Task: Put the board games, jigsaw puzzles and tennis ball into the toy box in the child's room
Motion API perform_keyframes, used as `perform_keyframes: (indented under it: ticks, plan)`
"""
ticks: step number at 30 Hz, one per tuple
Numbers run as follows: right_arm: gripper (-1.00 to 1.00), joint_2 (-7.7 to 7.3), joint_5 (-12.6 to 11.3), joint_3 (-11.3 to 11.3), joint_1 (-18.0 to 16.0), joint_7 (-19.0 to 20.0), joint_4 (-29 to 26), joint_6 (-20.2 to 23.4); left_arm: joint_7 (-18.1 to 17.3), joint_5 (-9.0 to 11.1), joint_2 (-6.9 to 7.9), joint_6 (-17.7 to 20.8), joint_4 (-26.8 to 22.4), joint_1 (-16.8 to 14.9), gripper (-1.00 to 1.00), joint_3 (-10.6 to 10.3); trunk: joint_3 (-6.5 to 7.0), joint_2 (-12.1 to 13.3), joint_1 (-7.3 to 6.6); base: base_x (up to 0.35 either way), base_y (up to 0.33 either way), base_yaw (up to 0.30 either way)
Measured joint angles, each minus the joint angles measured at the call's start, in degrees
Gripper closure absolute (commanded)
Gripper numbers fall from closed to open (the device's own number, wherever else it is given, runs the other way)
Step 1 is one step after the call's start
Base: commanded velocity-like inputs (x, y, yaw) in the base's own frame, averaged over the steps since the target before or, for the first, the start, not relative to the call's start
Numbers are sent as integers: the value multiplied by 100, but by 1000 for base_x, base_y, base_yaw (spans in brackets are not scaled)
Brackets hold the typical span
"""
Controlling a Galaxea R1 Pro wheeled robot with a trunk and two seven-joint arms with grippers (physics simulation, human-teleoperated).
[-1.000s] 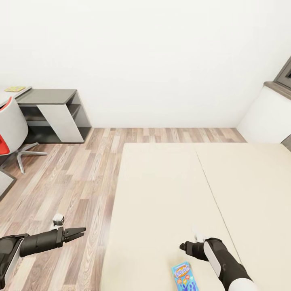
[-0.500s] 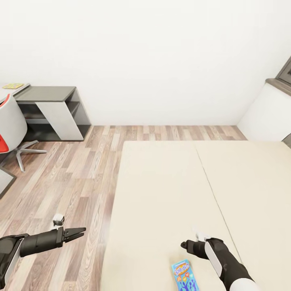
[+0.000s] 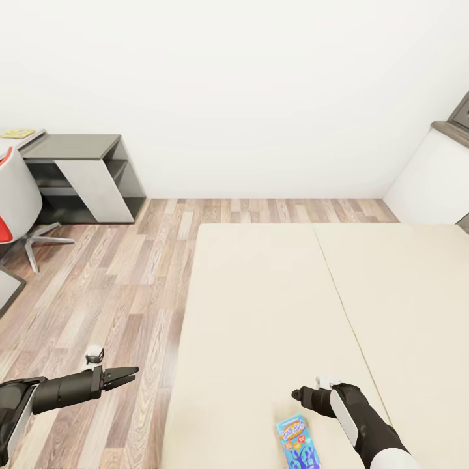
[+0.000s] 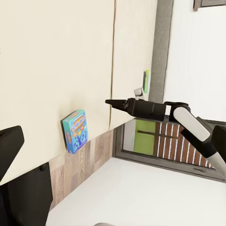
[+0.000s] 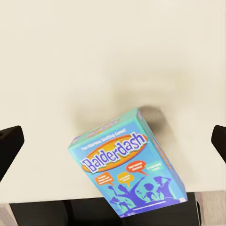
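The robot's view has drifted slightly; the spread-fingered right end effector (image 3: 301,395) still hovers beside the teal cardboard board game box (image 3: 297,443) on the beige bed (image 3: 260,312). Left end effector (image 3: 127,374) looks open, empty. The grasp remains undone.

You face a plain white wall (image 3: 247,85) above a wood-plank floor (image 3: 124,286). A wide beige bed (image 3: 293,293) lies ahead, a grey shelf unit (image 3: 81,176) and swivel chair (image 3: 16,208) to your left.
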Motion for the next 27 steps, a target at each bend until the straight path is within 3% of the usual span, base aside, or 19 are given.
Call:
perform_keyframes:
  ticks: [27]
  plan:
    - [-100,-7,9,-2,-3,8,90,-9,37,-5,8,0,0,0,-100,-6,-190,0,0,0,0,0]
